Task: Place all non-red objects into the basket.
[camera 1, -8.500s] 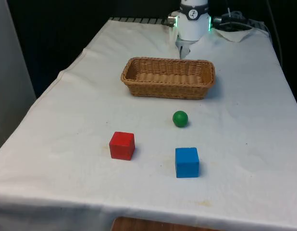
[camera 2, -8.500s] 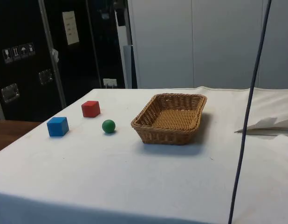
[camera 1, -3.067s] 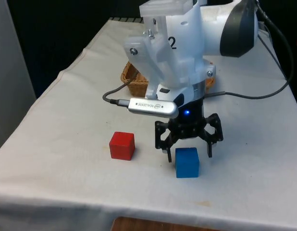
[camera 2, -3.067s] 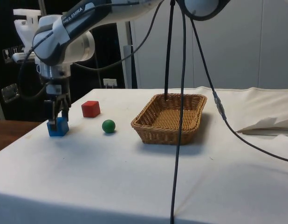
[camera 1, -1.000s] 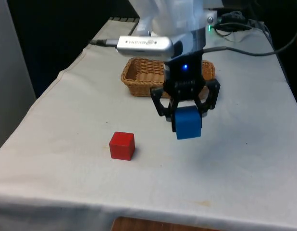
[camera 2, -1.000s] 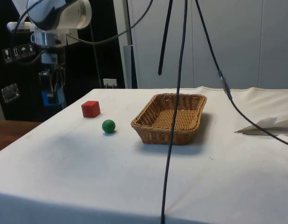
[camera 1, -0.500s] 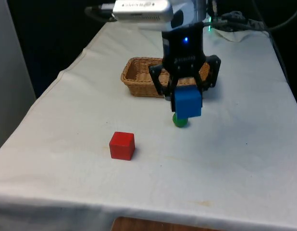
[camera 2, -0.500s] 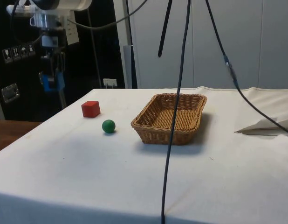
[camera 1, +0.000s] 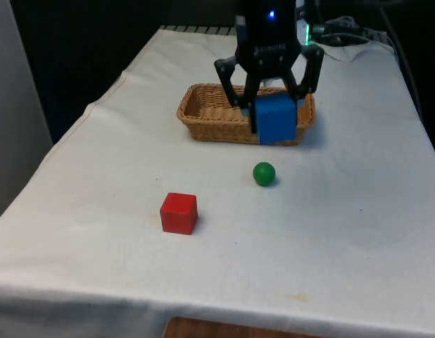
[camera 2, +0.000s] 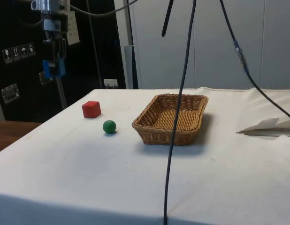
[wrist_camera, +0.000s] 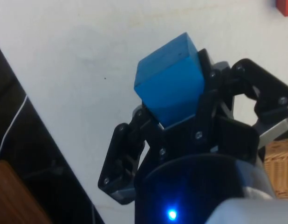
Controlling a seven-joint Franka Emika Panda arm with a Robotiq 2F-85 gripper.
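Since half a second earlier, the blue wooden cube has been carried higher and closer to the oblong woven wicker basket, clamped in the black two-finger gripper. It is held well above the surface, short of the basket in the side view. The small green ball and the red cube lie before the basket, so one non-red object is judged to be underway and one untouched.

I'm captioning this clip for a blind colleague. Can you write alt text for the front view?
A black gripper holds a blue cube in the air in front of a wicker basket on a white-clothed table. Nearer the camera, a green ball and, towards the front view's left, a red cube rest on the cloth.
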